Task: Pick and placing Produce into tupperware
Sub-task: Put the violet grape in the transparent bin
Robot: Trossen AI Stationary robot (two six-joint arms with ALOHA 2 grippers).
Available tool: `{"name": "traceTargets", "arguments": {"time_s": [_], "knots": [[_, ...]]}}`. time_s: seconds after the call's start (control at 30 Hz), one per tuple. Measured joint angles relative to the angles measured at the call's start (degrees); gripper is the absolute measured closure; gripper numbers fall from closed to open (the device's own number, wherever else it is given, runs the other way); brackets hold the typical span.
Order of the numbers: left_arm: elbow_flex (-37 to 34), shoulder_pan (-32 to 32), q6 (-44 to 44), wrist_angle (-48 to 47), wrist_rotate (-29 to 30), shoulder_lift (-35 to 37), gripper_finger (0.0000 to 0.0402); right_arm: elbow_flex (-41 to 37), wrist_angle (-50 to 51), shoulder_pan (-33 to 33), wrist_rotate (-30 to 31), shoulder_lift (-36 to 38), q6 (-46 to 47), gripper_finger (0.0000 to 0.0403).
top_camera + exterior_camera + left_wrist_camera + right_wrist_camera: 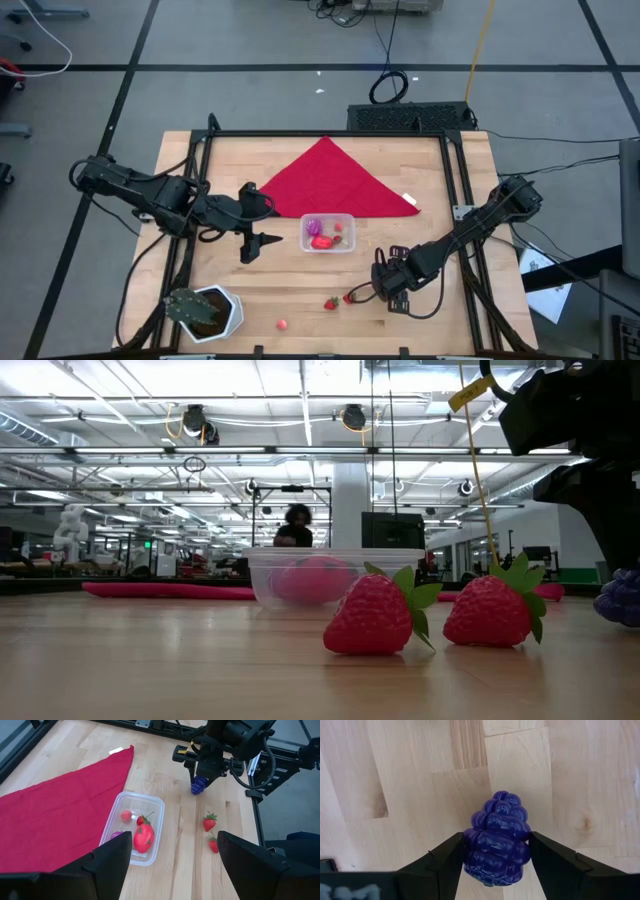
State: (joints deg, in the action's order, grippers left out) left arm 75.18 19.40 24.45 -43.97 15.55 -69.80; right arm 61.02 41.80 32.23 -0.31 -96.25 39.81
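— While the right hand (495, 855) is pinching the purple grape bunch (497, 842) at its broad middle, how is it handling?

— Light, hard, bumpy, probably slippery. It is hanging near the tupperware (328, 233), beside two strawberries (331, 302). Left hand (172, 852) is waiting open.

A red triangular cloth (335, 181) lies spread at upper centre of the wooden table (430, 330). A green plant in a white hexagonal pot (205, 311) stands at lower left.
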Motion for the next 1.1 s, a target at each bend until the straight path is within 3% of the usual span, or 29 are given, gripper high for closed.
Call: {"name": "traceTargets", "arguments": {"time_s": [0.87,1.1], "knots": [[0.0,0.0,-0.2,0.0,0.0,0.0,0.0105,-0.1,-0.2,0.0,-1.5,0.2,-1.5,0.019],[0.0,0.0,-0.2,0.0,0.0,0.0,0.0105,-0.3,0.2,0.0,-1.3,-0.1,-1.1,0.0144]]}}
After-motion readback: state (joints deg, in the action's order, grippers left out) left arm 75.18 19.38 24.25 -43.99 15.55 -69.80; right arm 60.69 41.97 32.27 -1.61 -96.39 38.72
